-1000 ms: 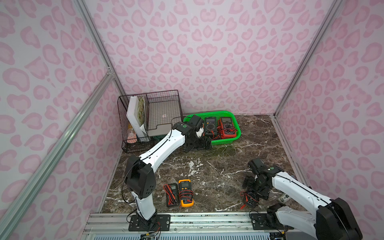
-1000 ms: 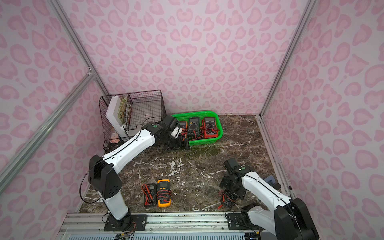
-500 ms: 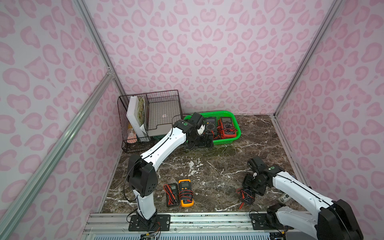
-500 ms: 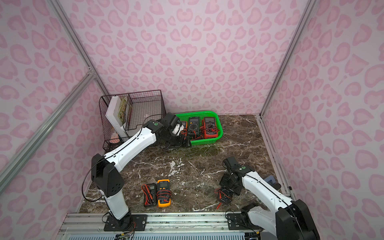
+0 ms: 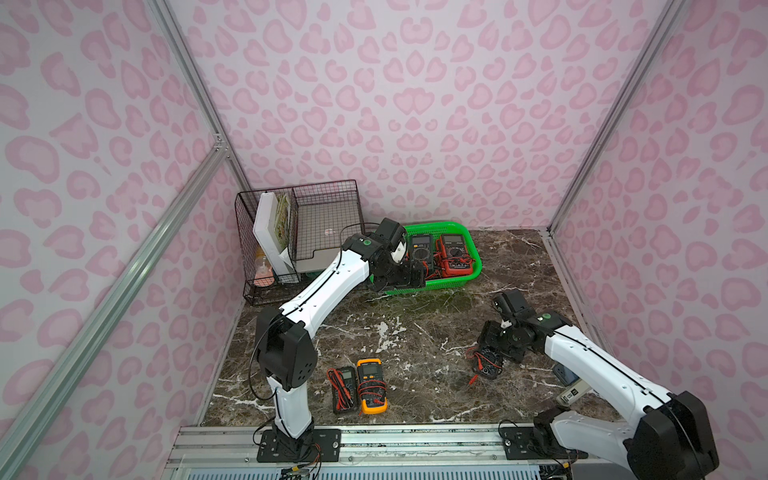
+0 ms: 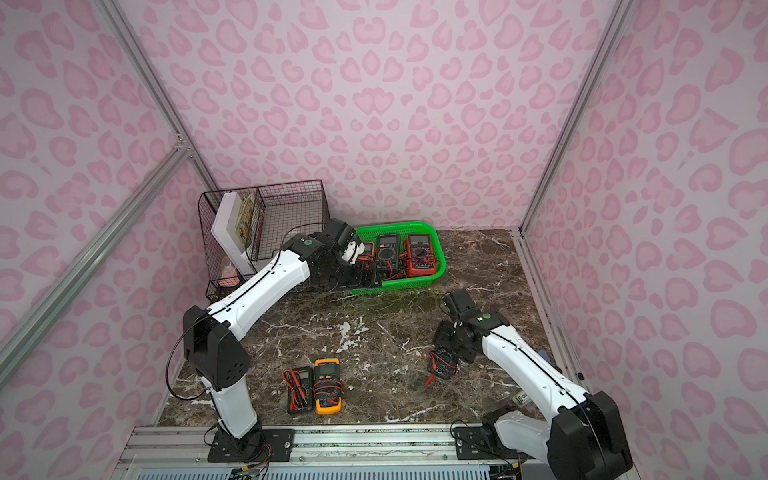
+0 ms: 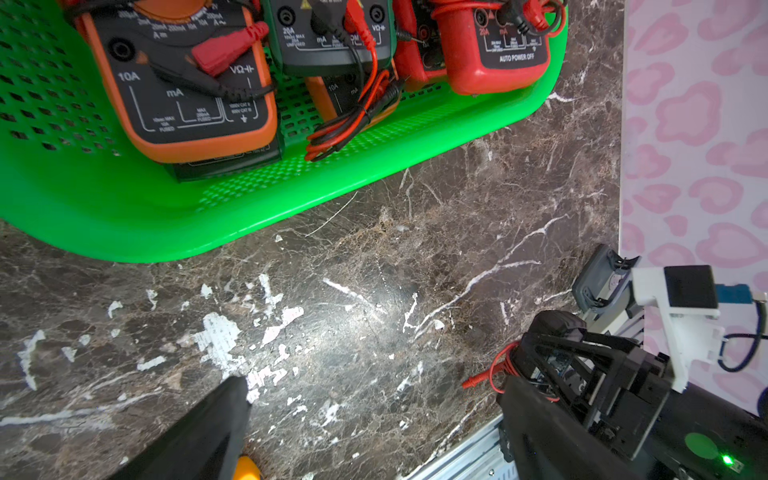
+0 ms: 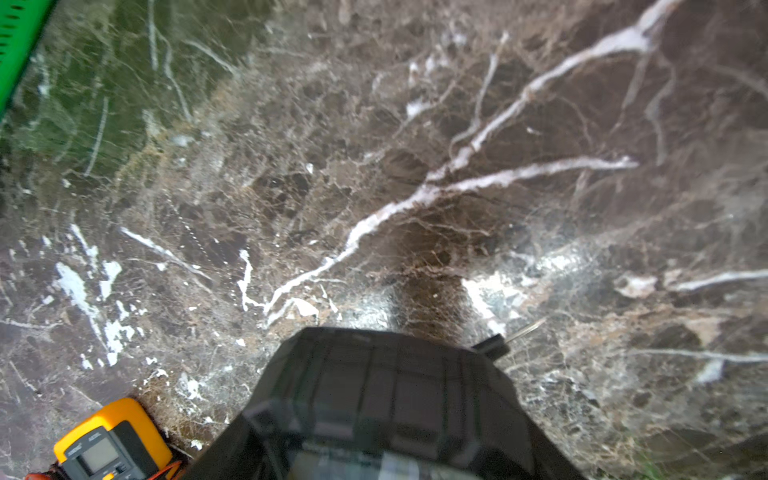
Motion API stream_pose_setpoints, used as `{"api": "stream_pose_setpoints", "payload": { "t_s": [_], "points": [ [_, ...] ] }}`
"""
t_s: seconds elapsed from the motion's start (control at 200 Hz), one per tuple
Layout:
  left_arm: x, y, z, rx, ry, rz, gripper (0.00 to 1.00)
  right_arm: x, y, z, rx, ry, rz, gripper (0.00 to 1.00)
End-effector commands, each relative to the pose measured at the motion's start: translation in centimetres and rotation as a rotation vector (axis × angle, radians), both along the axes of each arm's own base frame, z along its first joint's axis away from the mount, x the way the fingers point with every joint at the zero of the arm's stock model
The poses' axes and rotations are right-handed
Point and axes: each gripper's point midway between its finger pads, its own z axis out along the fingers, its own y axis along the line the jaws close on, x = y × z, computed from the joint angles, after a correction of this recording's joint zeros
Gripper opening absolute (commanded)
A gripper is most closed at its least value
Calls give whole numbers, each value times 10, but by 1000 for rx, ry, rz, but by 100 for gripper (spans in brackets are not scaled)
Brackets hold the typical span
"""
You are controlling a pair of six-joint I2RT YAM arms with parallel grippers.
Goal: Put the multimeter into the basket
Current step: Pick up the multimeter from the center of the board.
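Where pink walls [image 5: 415,104] printed with darker blotches and hearts close in on three sides, a dark brown tabletop [image 5: 415,324] with white marble veining and scuffed pale patches fills the floor. Just beside the basket, on the robot's left, stands a black wire-mesh rack [image 5: 328,195] holding an upright white slab [image 5: 268,232] and a grey tray [image 5: 328,235]. The basket [image 5: 442,226] is bright green plastic, rectangular with rounded corners, a wide rim and perforated walls, set close to the back wall. The white left arm [image 5: 324,291] reaches to the basket's near rim, where the left gripper [image 5: 409,277] hangs with jaws spread wide, holding nothing and hiding the basket's rack-side end in both top views. Inside the basket lie an orange multimeter [image 7: 183,83], a dark multimeter [image 5: 422,249] and a red multimeter [image 5: 455,251], side by side under tangled leads [image 7: 353,112]. Well in front of the basket, toward the robot's right, the right gripper [image 5: 492,356] is clamped on the multimeter [image 5: 485,368], a black one trailing red leads [image 7: 476,379], low over the tabletop. Bare marble lies between it and the basket. Farther from the basket, by the tabletop's front edge, a black meter [image 5: 345,388] and a yellow meter [image 5: 371,386] lie just beside each other.
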Motion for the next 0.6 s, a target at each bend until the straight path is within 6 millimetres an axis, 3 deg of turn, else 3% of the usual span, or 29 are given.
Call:
{"api": "stream_pose_setpoints", "payload": {
  "t_s": [0.0, 0.33, 0.595],
  "points": [
    [-2, 4, 0, -2, 29, 7, 98, 18, 4, 16, -5, -64, 13, 44],
    [7, 15, 3, -9, 19, 40, 99, 69, 25, 68, 6, -201, 76, 44],
    [7, 27, 4, -3, 10, 56, 99, 132, 38, 115, 22, -323, 126, 44]
  ]
}}
